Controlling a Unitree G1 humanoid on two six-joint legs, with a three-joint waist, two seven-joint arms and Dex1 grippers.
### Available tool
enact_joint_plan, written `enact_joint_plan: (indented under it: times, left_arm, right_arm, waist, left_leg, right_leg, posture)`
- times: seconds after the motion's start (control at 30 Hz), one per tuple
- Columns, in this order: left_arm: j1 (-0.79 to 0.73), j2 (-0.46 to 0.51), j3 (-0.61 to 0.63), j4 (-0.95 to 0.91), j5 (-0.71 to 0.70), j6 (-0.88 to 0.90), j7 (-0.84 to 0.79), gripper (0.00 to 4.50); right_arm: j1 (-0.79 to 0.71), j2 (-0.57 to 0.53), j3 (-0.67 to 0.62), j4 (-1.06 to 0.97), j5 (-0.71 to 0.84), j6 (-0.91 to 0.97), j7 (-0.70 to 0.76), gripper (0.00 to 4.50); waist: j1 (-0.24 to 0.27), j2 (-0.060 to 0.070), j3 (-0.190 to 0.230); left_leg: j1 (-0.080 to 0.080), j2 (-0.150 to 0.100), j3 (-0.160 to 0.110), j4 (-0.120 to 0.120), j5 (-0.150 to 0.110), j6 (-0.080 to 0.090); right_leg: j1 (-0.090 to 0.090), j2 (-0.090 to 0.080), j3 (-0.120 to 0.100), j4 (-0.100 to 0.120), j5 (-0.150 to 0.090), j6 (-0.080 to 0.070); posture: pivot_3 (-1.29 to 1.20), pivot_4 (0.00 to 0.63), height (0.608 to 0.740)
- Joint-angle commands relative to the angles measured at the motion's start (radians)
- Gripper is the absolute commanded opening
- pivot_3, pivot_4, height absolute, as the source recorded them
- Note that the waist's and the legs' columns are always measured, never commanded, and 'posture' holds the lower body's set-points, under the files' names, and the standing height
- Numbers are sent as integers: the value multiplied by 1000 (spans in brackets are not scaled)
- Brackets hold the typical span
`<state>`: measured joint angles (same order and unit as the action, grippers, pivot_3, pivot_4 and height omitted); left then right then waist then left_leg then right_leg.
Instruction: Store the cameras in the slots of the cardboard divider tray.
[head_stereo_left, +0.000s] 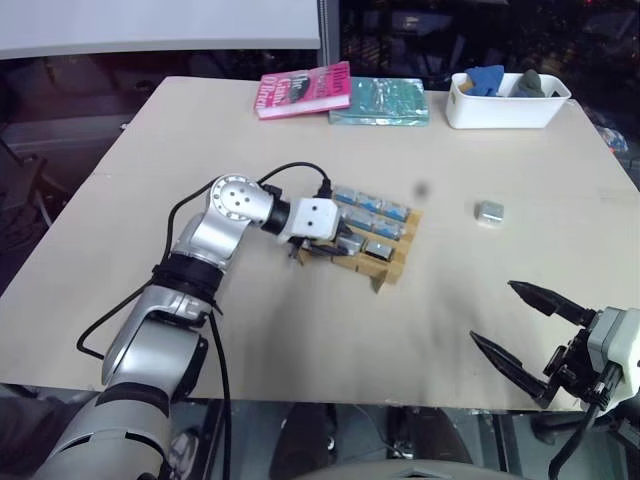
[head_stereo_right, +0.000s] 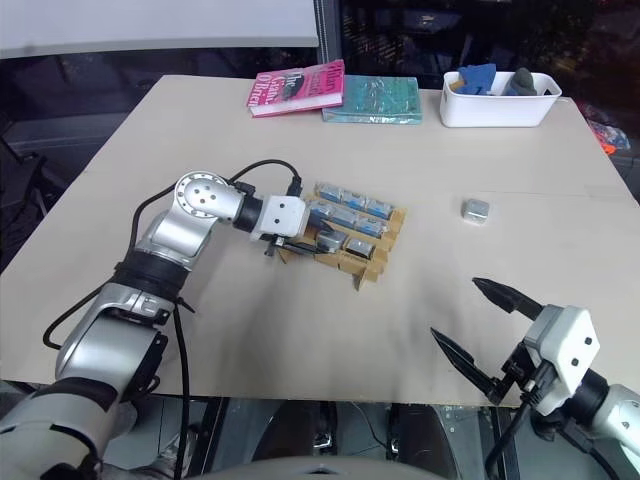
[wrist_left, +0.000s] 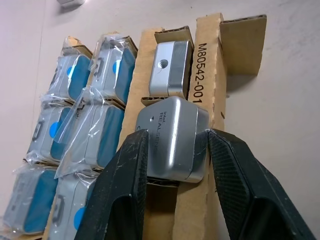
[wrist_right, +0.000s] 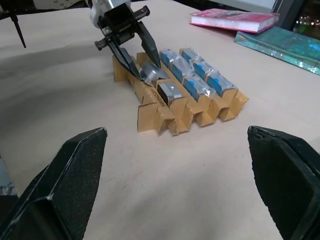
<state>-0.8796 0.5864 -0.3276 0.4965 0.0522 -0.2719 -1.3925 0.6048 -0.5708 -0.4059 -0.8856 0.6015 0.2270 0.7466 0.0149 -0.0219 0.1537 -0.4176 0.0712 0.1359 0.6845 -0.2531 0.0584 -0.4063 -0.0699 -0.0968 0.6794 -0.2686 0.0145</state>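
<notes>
Left gripper (wrist_left: 172, 150) pinching a bare silver camera (wrist_left: 172, 142) over the near row of the cardboard divider tray (wrist_left: 207, 65), at the middle of the table (head_stereo_left: 200, 130). Right gripper (wrist_right: 175, 185) spread wide and empty, hanging near the table's front edge, well apart from the tray.

Likely risks: camera slightly tilted, so a corner could catch a divider wall and bend it; light tray could slide or lift under a push; smooth metal could slip between the fingers.

Tray of tan corrugated card, slotted into a grid. Far rows packed with plastic-wrapped cameras (wrist_left: 107, 67), crinkly film, blue faces. One bare camera (wrist_left: 170, 70) seated next slot along. One loose camera (head_stereo_left: 489, 211) lying alone, well right of the tray.
</notes>
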Motion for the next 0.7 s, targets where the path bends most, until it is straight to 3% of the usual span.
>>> enact_joint_plan:
  times: [0.03,0.1,0.2,0.27,0.5,0.7]
  left_arm:
    - [-18,4,-13,38,37,-69,23,1908]
    - [-20,2,-16,59,49,-92,31,1908]
    - [-24,-3,-15,83,51,-112,40,1071]
    - [-28,-7,-6,93,35,-112,38,754]
    - [-78,-22,61,107,-105,66,-54,736]
    - [-189,-50,56,223,-82,94,-90,736]
  right_arm:
    - [-1,1,-11,-33,3,-22,-6,4500]
    - [-3,1,-10,-31,2,-22,-6,4500]
    - [-5,-1,-9,-30,0,-22,-6,4500]
    - [-7,-2,-9,-30,0,-22,-6,4500]
    - [-10,-4,-11,-27,-1,-21,-5,4500]
    - [-35,-10,-6,-11,-3,-17,-1,4500]
  waist:
    - [0,0,0]
    - [0,0,0]
    - [4,0,-2]
    - [4,2,-4]
    - [1,3,-5]
    - [2,1,-4]
  left_leg:
    - [0,0,0,0,0,0]
    - [0,0,0,0,-1,2]
    - [1,0,0,0,-1,2]
    - [3,0,0,0,-2,3]
    - [2,0,-1,1,-2,4]
    - [1,-1,-1,1,-2,4]
  right_leg:
    - [0,0,0,0,0,0]
    - [0,0,0,0,0,0]
    - [1,0,0,0,0,0]
    - [3,0,-1,0,-1,1]
    - [3,0,-2,0,-1,2]
    - [2,0,-2,-1,-1,2]
  posture:
    - [0,150,740]
    - [0,150,740]
    - [0,150,740]
    - [0,150,740]
    - [0,150,740]
    - [0,150,740]
